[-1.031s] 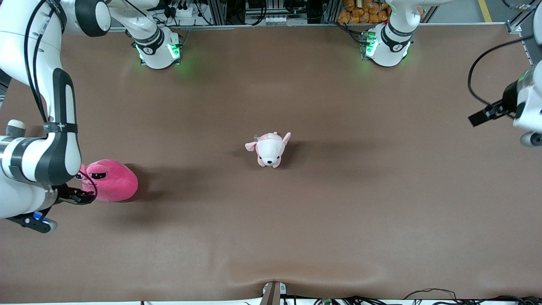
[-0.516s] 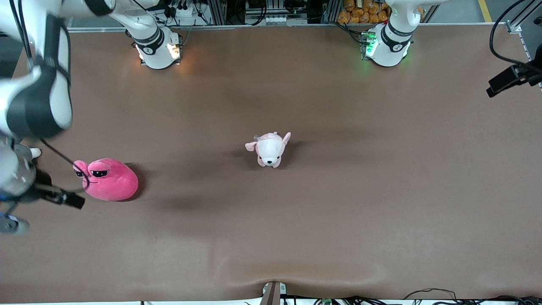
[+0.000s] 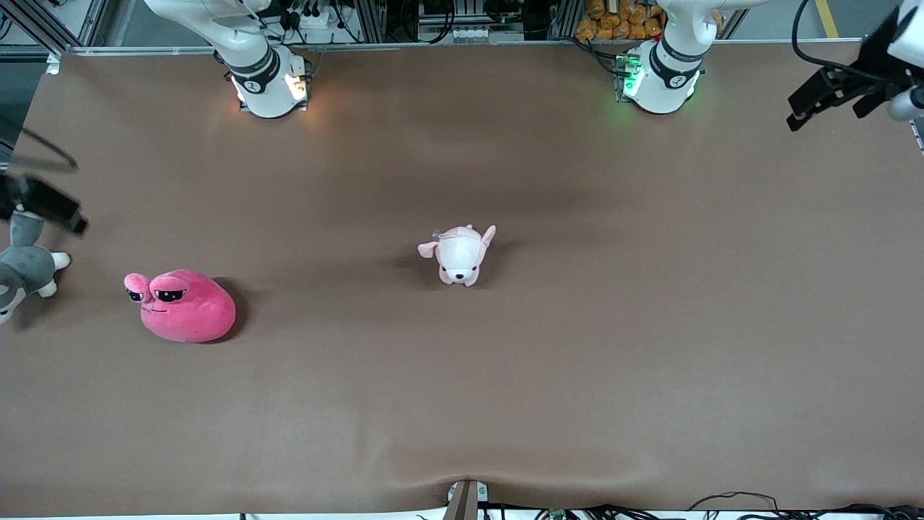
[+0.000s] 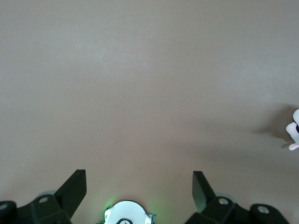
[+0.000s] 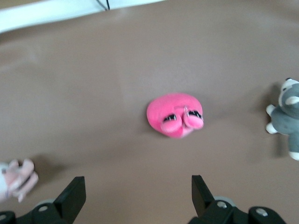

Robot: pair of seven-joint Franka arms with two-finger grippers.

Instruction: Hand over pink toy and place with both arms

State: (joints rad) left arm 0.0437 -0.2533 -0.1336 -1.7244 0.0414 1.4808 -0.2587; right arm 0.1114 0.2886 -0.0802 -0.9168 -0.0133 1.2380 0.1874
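The pink toy (image 3: 180,307), a hot-pink blob plush with two stalk eyes, lies on the brown table near the right arm's end, and nothing holds it. It also shows in the right wrist view (image 5: 174,114). My right gripper (image 3: 43,204) is up in the air over the table's edge at that end, beside the husky. It is open and empty (image 5: 138,196), well apart from the toy. My left gripper (image 3: 823,97) hangs over the table corner at the left arm's end, open and empty (image 4: 138,191).
A small pale pink-and-white puppy plush (image 3: 458,253) stands at the table's middle. A grey-and-white husky plush (image 3: 22,273) lies at the table's edge by the right arm's end, and in the right wrist view (image 5: 285,116). The left arm's base (image 4: 126,214) shows between its fingers.
The right arm has lifted away from the pink toy and swung out toward the table's edge, uncovering the husky. The left gripper moved toward the bases' side. The pink toy has not moved.
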